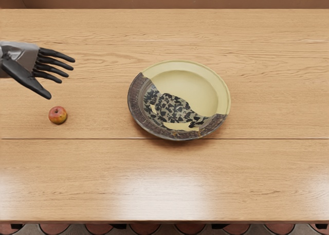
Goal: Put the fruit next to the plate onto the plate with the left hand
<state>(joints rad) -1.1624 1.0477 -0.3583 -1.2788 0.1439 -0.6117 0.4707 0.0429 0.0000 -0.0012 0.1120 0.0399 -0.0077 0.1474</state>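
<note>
A small red-and-yellow apple (58, 114) lies on the wooden table, left of the plate. The plate (221, 93) is round, pale yellow with a dark patterned band across its near left part, and nothing lies in it. My left hand (46, 73) comes in from the left edge, black fingers spread and holding nothing. It hovers above and slightly left of the apple, apart from it. The thumb reaches down toward the apple without touching it.
The wooden table (164, 173) runs across the whole view, with its front edge near the bottom and a wall behind the far edge.
</note>
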